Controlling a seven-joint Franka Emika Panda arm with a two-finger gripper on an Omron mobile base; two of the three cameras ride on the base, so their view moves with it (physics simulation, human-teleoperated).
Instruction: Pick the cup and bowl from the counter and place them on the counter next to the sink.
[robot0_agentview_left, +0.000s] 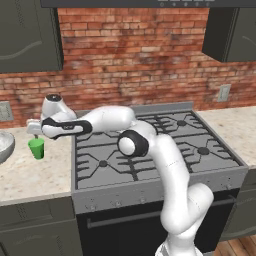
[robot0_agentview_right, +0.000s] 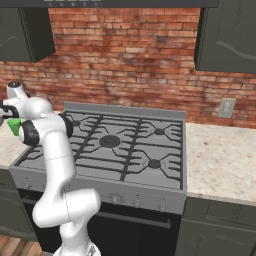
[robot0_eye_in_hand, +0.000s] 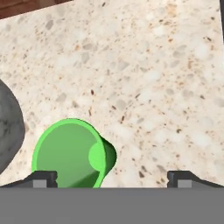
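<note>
Small bright green plastic cup (robot0_agentview_left: 36, 148) stands upright on the beige speckled stone counter (robot0_agentview_left: 35, 175), just left of the grey gas stove top (robot0_agentview_left: 150, 150). In the left base view it is at about 9 o'clock from the middle of the stove. The round silvery-grey metal bowl (robot0_agentview_left: 5, 145) sits near the cup, at its 9 o'clock, at the left edge of that view. The white arm reaches to the left over the stove, and the two-finger gripper (robot0_eye_in_hand: 112, 178) hangs just above the cup, pointing down. In the hand view the cup (robot0_eye_in_hand: 72, 153) is at 7 o'clock, next to the left dark fingertip (robot0_eye_in_hand: 43, 178), and the bowl's grey side (robot0_eye_in_hand: 8, 127) is at 9 o'clock. The jaws are spread fully wide and hold nothing.
</note>
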